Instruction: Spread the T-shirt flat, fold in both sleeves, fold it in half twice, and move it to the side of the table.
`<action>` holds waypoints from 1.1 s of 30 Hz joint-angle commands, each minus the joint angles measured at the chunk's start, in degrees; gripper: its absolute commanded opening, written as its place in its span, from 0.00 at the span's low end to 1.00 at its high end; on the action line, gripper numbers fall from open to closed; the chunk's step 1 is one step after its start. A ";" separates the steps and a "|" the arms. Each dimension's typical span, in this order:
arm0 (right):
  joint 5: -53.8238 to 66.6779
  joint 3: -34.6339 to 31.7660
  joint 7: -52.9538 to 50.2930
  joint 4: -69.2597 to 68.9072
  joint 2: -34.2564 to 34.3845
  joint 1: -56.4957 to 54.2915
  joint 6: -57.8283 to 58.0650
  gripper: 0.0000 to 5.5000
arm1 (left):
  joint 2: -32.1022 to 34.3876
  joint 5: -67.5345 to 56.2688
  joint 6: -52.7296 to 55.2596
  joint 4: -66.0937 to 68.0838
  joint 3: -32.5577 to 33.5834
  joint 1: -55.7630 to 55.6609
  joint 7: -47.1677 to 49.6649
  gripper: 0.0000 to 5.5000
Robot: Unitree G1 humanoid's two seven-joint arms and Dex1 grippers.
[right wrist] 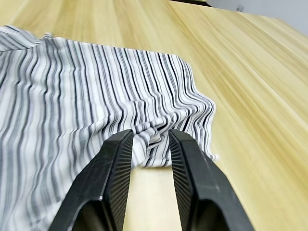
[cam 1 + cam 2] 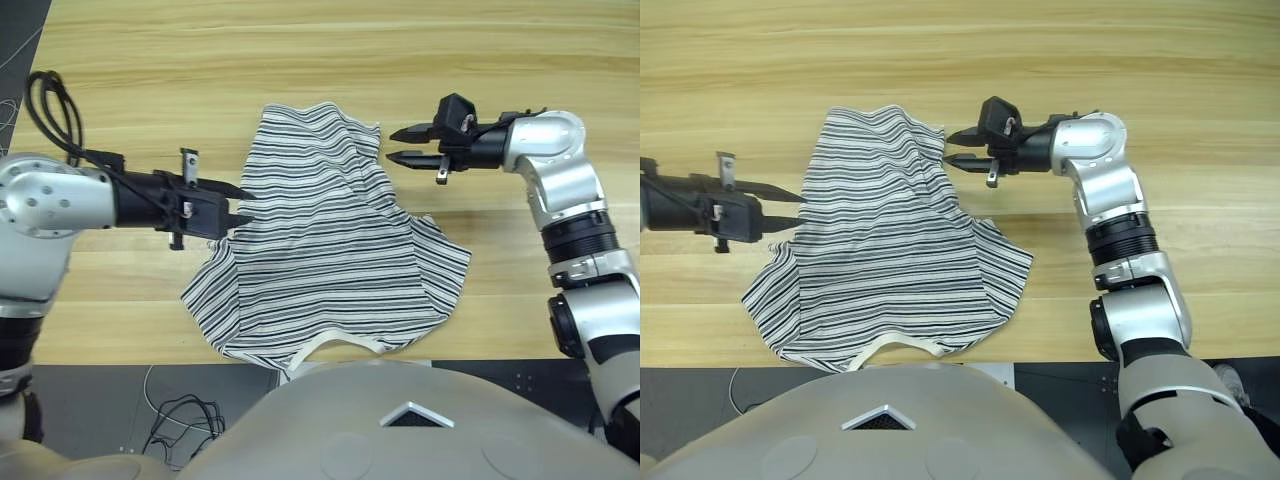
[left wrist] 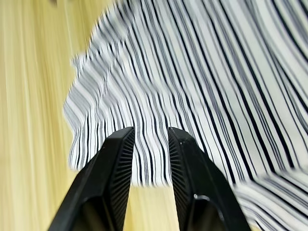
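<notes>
A black-and-white striped T-shirt (image 2: pixel 325 250) lies rumpled on the wooden table (image 2: pixel 300 50), its pale collar (image 2: pixel 340 345) at the near edge. My left gripper (image 2: pixel 245 205) is open at the shirt's left edge, its tips level with the cloth. In the left wrist view the left gripper (image 3: pixel 150 132) has striped fabric (image 3: pixel 192 72) just past its fingertips, none clamped. My right gripper (image 2: pixel 392 145) is open beside the shirt's far right corner. In the right wrist view the right gripper (image 1: pixel 150 134) points at a wrinkled hem edge (image 1: pixel 163 130) of the cloth, with nothing held.
Bare wood stretches behind the shirt and to both sides. A black cable (image 2: pixel 45 100) loops from my left arm. The table's near edge (image 2: pixel 120 360) drops to a dark floor with loose cables (image 2: pixel 180 415).
</notes>
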 commanded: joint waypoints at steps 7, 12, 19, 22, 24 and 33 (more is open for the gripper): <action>-8.51 -1.75 -14.56 31.76 10.44 -14.62 -11.10 0.25 | -16.70 14.64 -12.02 39.32 -11.55 -13.98 8.19 0.23; -12.42 -1.05 -18.66 38.39 12.11 -16.33 -11.84 0.25 | -18.31 18.20 -19.87 53.31 -13.28 -16.56 11.00 0.23; -18.24 0.41 -22.18 42.60 13.85 -15.09 -9.82 0.25 | -18.96 18.06 -23.80 56.01 -14.15 -16.79 10.97 0.23; -22.49 3.21 -26.57 43.53 14.46 -15.15 -8.82 0.25 | -18.64 17.93 -24.58 56.08 -14.11 -15.78 11.23 0.23; -25.34 4.85 -30.98 44.14 14.28 -15.81 -7.44 0.25 | -18.76 17.88 -24.84 56.07 -14.16 -15.58 11.35 0.23; -31.61 5.44 -45.02 45.61 5.67 -21.51 1.75 0.25 | -18.04 17.35 -25.02 54.12 -14.05 -13.27 11.38 0.23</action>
